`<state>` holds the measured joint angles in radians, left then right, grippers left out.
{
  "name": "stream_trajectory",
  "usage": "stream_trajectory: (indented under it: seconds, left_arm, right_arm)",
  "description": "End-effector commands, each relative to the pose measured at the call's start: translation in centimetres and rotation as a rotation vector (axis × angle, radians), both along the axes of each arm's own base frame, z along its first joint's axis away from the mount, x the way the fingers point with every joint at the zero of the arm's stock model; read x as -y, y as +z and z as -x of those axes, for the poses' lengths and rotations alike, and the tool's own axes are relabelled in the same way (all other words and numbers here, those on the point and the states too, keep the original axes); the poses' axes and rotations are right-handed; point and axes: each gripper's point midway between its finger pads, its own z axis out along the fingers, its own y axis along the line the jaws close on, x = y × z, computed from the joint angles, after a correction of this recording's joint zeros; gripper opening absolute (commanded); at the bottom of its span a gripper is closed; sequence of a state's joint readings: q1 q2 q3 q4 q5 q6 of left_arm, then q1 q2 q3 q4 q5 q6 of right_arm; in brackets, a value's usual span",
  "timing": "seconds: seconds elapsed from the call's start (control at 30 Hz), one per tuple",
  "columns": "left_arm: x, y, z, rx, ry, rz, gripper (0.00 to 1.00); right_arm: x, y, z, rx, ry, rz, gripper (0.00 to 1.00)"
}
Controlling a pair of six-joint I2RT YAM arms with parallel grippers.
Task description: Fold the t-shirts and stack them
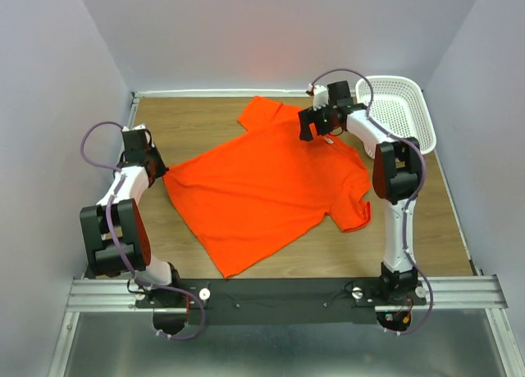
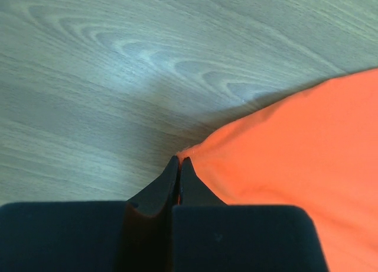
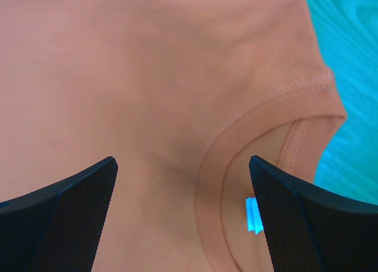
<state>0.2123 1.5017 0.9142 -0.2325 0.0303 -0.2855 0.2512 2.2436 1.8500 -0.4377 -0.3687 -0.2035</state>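
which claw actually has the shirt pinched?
The left claw: shut on a corner of the orange t-shirt. The right claw hangs open over the collar, gripping nothing.

Right hand (image 1: 316, 133) hides t-shirt (image 1: 262, 188) collar; basket (image 1: 408, 115) partly behind right arm (image 1: 371, 131)

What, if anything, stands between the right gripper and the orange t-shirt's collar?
Nothing visible does. The right gripper hangs open above the t-shirt, with only its collar and bare fabric showing between the fingers.
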Motion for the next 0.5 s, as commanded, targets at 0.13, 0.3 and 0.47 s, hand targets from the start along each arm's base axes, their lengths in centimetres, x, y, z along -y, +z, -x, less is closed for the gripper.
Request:
stream_trajectory:
  seconds: [0.13, 0.3, 0.47]
  left_arm:
    - [-0.2, 1.2, 0.1, 0.040, 0.001, 0.000, 0.00]
    - [-0.1, 1.8, 0.2, 0.064, -0.002, -0.001, 0.00]
    - [0.2, 1.9, 0.1, 0.068, -0.015, 0.012, 0.00]
  right_arm:
    - [3.1, -3.3, -3.7, -0.035, -0.247, 0.056, 0.95]
    - [3.1, -5.0, -3.9, -0.063, -0.261, 0.058, 0.89]
    - [3.5, -6.6, -3.6, -0.087, -0.274, 0.080, 0.84]
